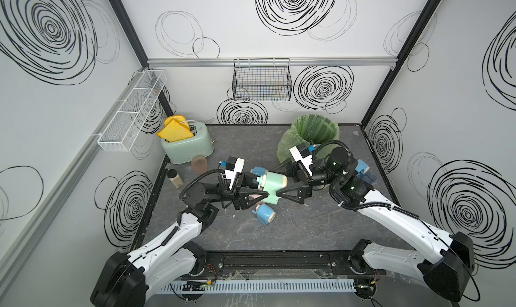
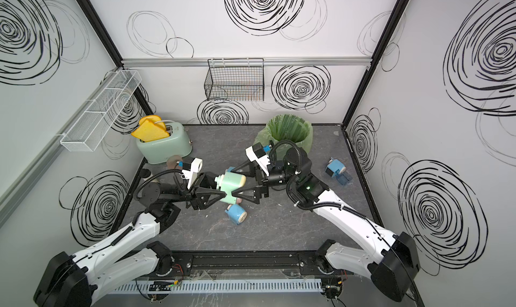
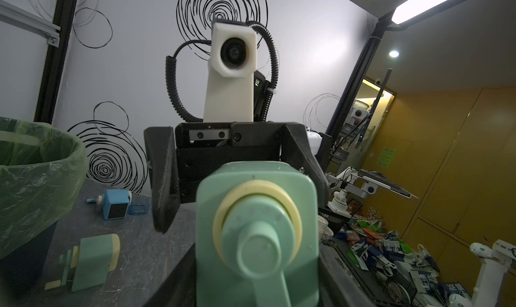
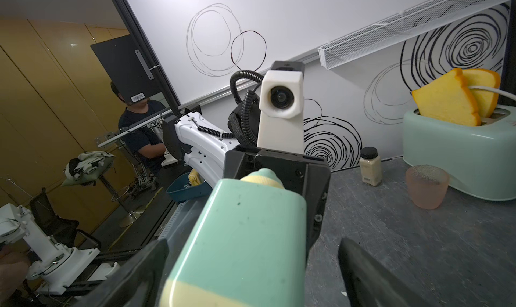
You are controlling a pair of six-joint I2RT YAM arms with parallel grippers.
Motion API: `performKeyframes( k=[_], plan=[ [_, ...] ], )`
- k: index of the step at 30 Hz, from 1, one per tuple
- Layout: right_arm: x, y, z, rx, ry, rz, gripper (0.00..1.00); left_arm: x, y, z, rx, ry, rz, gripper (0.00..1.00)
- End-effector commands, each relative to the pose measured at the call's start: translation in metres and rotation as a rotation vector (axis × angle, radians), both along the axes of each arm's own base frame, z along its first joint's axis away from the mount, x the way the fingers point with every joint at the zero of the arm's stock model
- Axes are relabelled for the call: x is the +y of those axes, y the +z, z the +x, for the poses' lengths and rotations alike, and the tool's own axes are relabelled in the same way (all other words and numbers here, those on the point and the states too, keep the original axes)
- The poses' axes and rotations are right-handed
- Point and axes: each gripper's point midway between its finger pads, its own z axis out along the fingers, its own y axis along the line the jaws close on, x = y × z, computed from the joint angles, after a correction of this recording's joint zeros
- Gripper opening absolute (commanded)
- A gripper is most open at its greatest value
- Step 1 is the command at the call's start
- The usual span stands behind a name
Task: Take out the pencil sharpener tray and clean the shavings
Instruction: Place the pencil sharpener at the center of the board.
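mint sharpener in left jaws

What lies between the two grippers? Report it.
The mint green pencil sharpener: left gripper clamped on its crank end, right gripper open around the other end, in both top views.

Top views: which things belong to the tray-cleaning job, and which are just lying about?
Job: mint-green crank pencil sharpener in the left gripper; waste bin lined with a green bag.
Lying about: pale green toaster with yellow toast; pink translucent cup; black-capped jar; blue sharpener on its side; white mesh shelf; black wire basket.
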Motion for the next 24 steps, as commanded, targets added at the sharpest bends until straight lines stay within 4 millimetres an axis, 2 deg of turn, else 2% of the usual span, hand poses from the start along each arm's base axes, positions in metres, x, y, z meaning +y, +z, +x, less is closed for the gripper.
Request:
performKeyframes(
  k=[1,4,9,15,19,22,23,24],
  plan=[
    [0.003,0.022,-0.004,-0.033,-0.006,0.049,0.98,0.003,0.015,-0.004,-0.072,0.016,-0.036,0.47],
    [0.006,0.021,-0.002,-0.017,-0.01,0.041,0.88,0.003,0.016,-0.004,-0.073,0.02,-0.038,0.47],
    [0.009,0.017,0.004,0.008,-0.031,0.024,0.62,0.005,0.017,-0.003,-0.075,0.031,-0.041,0.48],
    [0.005,0.011,0.011,0.012,-0.073,0.007,0.49,0.007,0.017,0.001,-0.065,0.056,-0.045,0.54],
    [-0.004,0.0,0.022,0.024,-0.121,-0.008,0.42,0.011,0.016,0.009,-0.047,0.095,-0.046,0.7],
    [-0.013,-0.017,0.031,0.024,-0.188,-0.041,0.38,0.015,0.013,0.021,-0.016,0.149,-0.04,0.95],
    [-0.015,-0.027,0.035,0.025,-0.218,-0.065,0.38,0.018,0.012,0.028,-0.003,0.182,-0.034,1.0],
    [-0.018,-0.036,0.038,0.025,-0.245,-0.092,0.38,0.02,0.009,0.034,0.016,0.21,-0.024,0.98]
  ],
)
